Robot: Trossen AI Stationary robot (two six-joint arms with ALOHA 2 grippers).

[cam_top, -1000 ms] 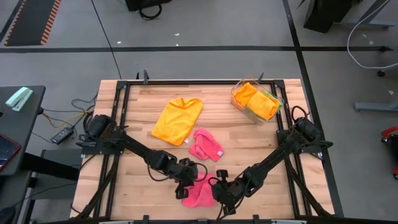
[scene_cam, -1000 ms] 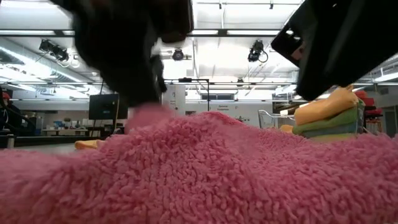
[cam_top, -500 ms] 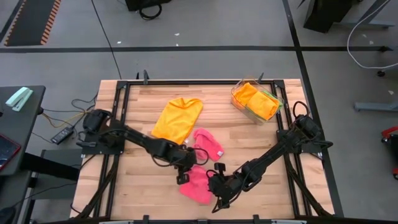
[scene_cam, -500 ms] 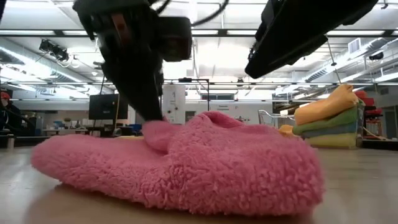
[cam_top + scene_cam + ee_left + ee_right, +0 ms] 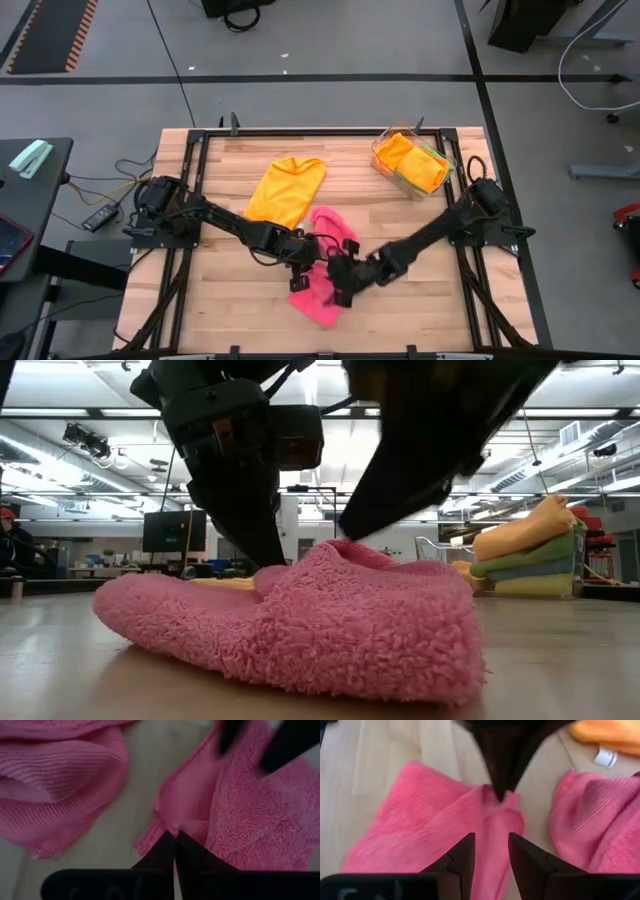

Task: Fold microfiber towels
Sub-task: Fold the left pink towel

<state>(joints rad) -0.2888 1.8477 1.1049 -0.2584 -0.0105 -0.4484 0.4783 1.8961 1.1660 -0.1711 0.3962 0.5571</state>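
A fluffy pink towel (image 5: 318,300) lies bunched on the wooden table near its near edge; it shows in the middle of the low view (image 5: 300,620). My left gripper (image 5: 307,272) is shut on the towel's far end (image 5: 175,836). My right gripper (image 5: 341,285) is open just to the right of it, with its fingers (image 5: 491,851) apart above the same towel, facing the left gripper. A second pink towel (image 5: 335,230) lies crumpled just beyond them. A yellow-orange towel (image 5: 287,190) lies spread out farther back. My left gripper pinches a small tip of the pink towel's edge (image 5: 172,826) between its two shut fingers, at the towel's far end. The fingers slant down from the table's left side. The rest of the towel lies slack on the table. My right gripper: I cannot tell whether it touches the towel.
A clear tray (image 5: 385,160) at the far right holds stacked orange, yellow and green towels (image 5: 415,160), which also show in the low view (image 5: 530,545). A black frame (image 5: 300,131) runs around the table. Bare wood lies at the near left (image 5: 230,310).
Both grippers have gone toward the table's far edge, the right one also toward the left. The pink towel has been dragged along the table away from the near edge. It now lies more bunched, with its far end pulled up at the left gripper.
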